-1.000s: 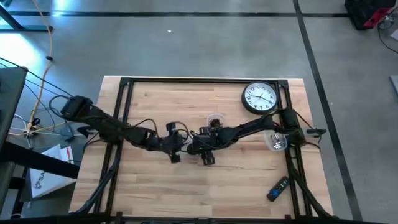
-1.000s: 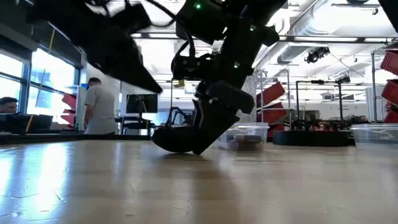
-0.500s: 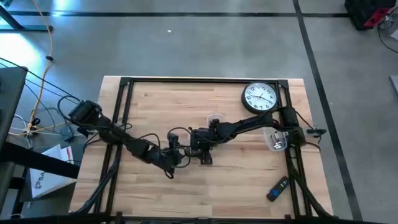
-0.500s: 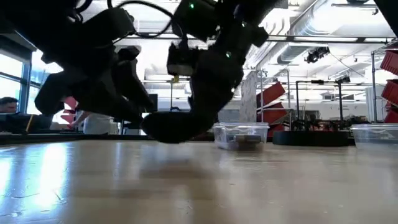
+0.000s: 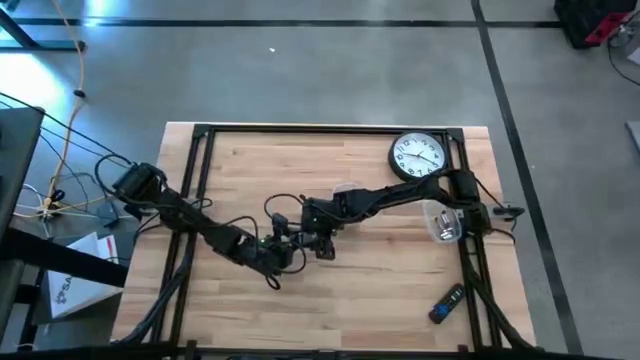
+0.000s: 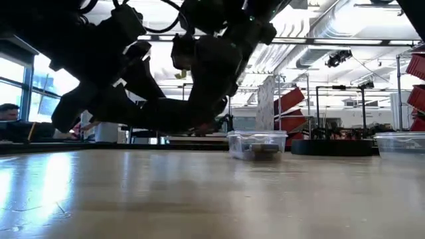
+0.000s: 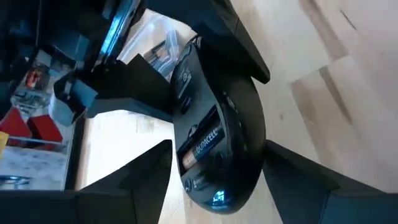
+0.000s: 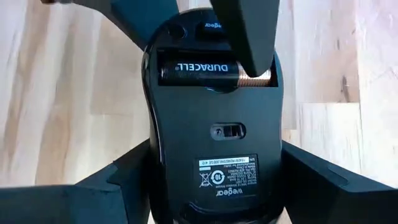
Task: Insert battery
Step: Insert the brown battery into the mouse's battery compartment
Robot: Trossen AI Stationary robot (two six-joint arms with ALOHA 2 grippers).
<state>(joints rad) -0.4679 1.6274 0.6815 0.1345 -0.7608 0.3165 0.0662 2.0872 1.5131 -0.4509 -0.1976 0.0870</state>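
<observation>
A black computer mouse (image 8: 214, 143) is turned with its underside toward both wrist cameras, its battery bay open. A Duracell battery (image 8: 196, 67) lies in the bay. My right gripper (image 8: 214, 152) is shut on the mouse above the middle of the table (image 5: 322, 243). My left gripper (image 7: 217, 155) is open and faces it from the left (image 5: 292, 243), one finger on each side of the mouse's battery end (image 7: 217, 137). My right gripper pinches the mouse's two long sides (image 8: 152, 174) between its two fingers, at the end away from the battery bay. The fingers lie across the mouse. In the low view the mouse (image 6: 179, 119) hangs clear of the tabletop. My left gripper has one finger (image 8: 249, 43) over the battery's copper-coloured end (image 8: 264, 76). That finger hides whether it touches the battery.
A wall clock (image 5: 417, 157) lies at the far right. A remote control (image 5: 446, 303) lies at the near right. One clear plastic container (image 5: 440, 222) sits by the right arm's base and another (image 6: 257, 144) behind the grippers. Bare wood lies on the near left.
My right gripper has raised the mouse from the table, where one end rested, and shifted it slightly left. The mouse now hangs clear and closer to level. My left gripper has swung toward the near edge, then right, up to the mouse.
</observation>
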